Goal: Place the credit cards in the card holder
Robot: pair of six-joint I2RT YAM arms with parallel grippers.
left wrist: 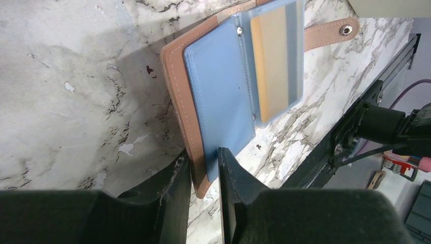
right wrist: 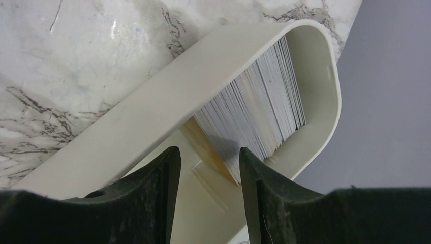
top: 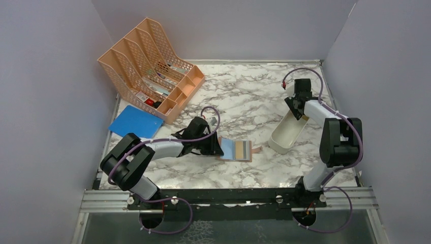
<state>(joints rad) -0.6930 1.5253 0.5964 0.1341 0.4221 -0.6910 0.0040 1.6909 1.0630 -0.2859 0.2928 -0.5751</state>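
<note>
The card holder (top: 236,150) lies open on the marble table, pinkish-tan outside with light blue lining (left wrist: 218,91) and a snap tab (left wrist: 330,33). A yellowish-gold card (left wrist: 272,66) sits in one of its slots. My left gripper (top: 217,147) is shut on the holder's left flap, one finger on each side of its edge (left wrist: 203,162). A stack of whitish-grey credit cards (right wrist: 254,107), with a gold one at the near end, stands on edge in the white tray (top: 284,133). My right gripper (top: 299,108) is open above the tray (right wrist: 208,152), its fingers astride the near end of the stack.
A peach mesh file organiser (top: 152,66) stands at the back left with a blue flat folder (top: 136,122) in front of it. Grey walls close in the left, back and right sides. The tray (right wrist: 152,112) lies close to the right wall.
</note>
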